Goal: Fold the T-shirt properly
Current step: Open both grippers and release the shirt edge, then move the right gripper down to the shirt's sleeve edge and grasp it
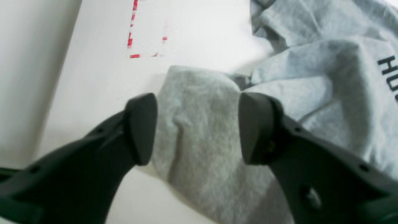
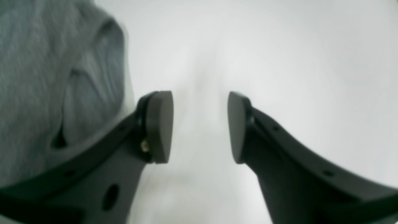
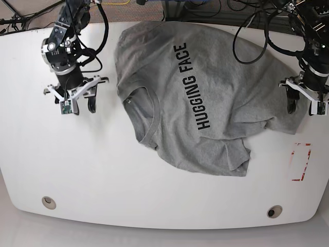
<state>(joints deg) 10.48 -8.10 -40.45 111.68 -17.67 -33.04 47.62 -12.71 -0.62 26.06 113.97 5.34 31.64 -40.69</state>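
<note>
Grey T-shirt spread crumpled on the white table, both arms at its sides.

In the left wrist view, the left gripper point(image 1: 197, 129) stood with its pads apart over a grey edge of the T-shirt point(image 1: 314, 93), cloth showing between them but not pinched; red tape marks point(image 1: 133, 40) lay on the table point(image 1: 99, 77) beyond. In the right wrist view, the right gripper point(image 2: 200, 126) hung with jaws parted over bare table point(image 2: 279, 62), the T-shirt point(image 2: 46, 77) just beside its left finger. In the base view, the T-shirt point(image 3: 205, 103) lay face up across the table's middle, lettering reading "HUGGING FACE", the right gripper point(image 3: 82, 100) apart from it, the left gripper point(image 3: 303, 100) at its far corner.
</note>
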